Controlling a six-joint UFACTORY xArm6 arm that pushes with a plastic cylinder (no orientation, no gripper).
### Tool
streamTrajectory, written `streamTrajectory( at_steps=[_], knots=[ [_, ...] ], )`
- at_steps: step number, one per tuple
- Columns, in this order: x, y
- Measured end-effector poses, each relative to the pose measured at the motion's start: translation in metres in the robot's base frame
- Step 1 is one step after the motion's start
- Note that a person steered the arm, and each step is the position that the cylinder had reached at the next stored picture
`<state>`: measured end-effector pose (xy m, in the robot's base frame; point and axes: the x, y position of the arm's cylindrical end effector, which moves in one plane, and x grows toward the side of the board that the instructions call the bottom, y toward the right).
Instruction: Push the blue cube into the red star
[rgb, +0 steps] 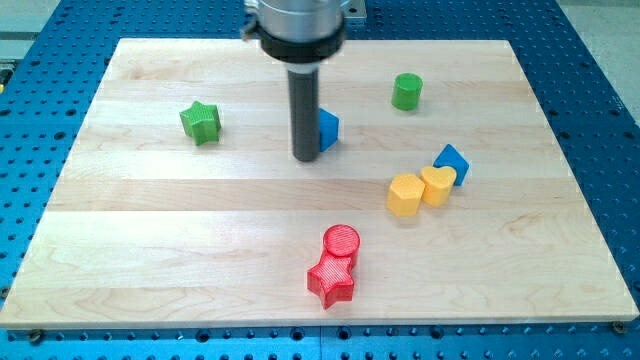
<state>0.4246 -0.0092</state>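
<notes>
Here's the blue cube (327, 129), sitting in the upper middle of the wooden board (150, 220), half hidden behind the dark rod, only its right part peeking out. My tip (306, 157) is planted just at the cube's left and slightly toward the view's bottom, right up against it as far as the view lets me judge; there are no fingers on this arm, just the plain rod, so nothing is being gripped. Down toward the view's bottom, well apart from the cube, lies the red star (331, 279), and pressed against its upper edge is a red cylinder (341, 241). Off to the right of centre there's a tight little cluster: a yellow hexagonal block (405, 195) touching a yellow heart (437, 185), and a second blue block (452, 161) tucked against the heart's upper right. Near the view's top, to the right of the rod, a green cylinder (406, 91) stands alone. Over on the left, a green star (200, 121) sits by itself, well apart from everything else.
</notes>
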Motion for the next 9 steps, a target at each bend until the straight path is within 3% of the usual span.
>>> streamTrajectory(
  at_steps=[1, 2, 3, 4, 5, 6, 7, 9],
  knots=[
    [-0.045, -0.078],
    [-0.086, -0.043],
    [-0.083, 0.012],
    [0.024, 0.006],
    [0.031, -0.018],
    [0.001, 0.013],
    [0.022, 0.058],
    [0.077, 0.043]
  ],
)
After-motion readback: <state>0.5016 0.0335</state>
